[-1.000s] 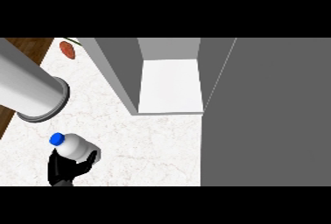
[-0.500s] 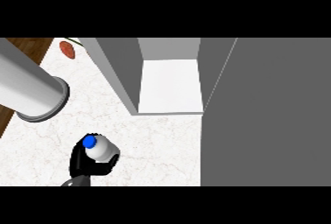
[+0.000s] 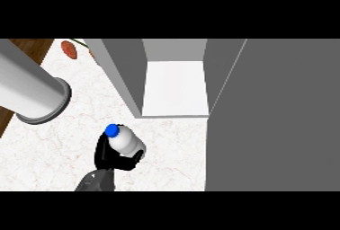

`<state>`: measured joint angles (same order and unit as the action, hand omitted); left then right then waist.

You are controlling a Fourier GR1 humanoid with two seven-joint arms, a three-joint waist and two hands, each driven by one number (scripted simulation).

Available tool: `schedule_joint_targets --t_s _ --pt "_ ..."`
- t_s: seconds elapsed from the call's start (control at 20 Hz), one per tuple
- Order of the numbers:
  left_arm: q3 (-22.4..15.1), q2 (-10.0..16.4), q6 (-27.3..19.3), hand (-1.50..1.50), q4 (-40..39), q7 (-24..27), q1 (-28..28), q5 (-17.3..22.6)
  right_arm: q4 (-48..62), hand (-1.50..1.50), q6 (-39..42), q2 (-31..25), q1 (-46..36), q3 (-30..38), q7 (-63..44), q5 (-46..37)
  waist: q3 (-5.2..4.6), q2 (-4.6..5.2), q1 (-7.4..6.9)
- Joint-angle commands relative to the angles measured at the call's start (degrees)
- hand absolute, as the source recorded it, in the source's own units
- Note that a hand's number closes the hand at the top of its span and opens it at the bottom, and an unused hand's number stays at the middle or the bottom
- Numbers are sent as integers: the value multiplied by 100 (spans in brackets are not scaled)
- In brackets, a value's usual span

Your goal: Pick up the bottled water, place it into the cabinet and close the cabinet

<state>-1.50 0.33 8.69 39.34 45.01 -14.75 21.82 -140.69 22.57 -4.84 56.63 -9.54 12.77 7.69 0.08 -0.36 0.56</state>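
Bottled water (image 3: 125, 140) has moved nearer the cabinet (image 3: 123, 75); my hand (image 3: 108, 157) grips it, carrying; next, lift inside.

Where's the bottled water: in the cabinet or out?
Out: the left hand holds the bottled water over the counter, short of the open cabinet.

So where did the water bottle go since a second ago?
The left hand, curled round the bottled water the whole time, carried it to the right and a little up the view, toward the open cabinet. Nothing was let go. The cabinet, the dark grey panel at its right and the grey cylinder at the left stayed put.
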Motion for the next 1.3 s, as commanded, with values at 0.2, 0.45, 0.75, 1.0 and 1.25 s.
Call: schedule_joint_targets --t_s 0.2,0.45,0.75,1.0,1.25 --pt "-1209 -32 -1438 150 1356 -946 -193 546 -490 -150 15 -87 -6 213 -325 524 -7 19 2" --pt "-1794 -33 -2698 150 1882 -1478 -741 483 -382 -150 76 -96 37 353 -249 585 -7 24 40" --pt "-2073 -33 -3634 150 1779 -2138 -1813 630 -530 -150 131 -97 8 534 -219 709 -8 36 119" --pt "-2073 -33 -3950 150 742 -2335 -2814 630 -278 -150 -89 109 -463 342 -448 493 -11 77 131" --pt "-1790 -33 -4150 150 -198 -2212 -3457 1003 -411 -150 174 -90 -320 727 -370 852 -12 97 235"
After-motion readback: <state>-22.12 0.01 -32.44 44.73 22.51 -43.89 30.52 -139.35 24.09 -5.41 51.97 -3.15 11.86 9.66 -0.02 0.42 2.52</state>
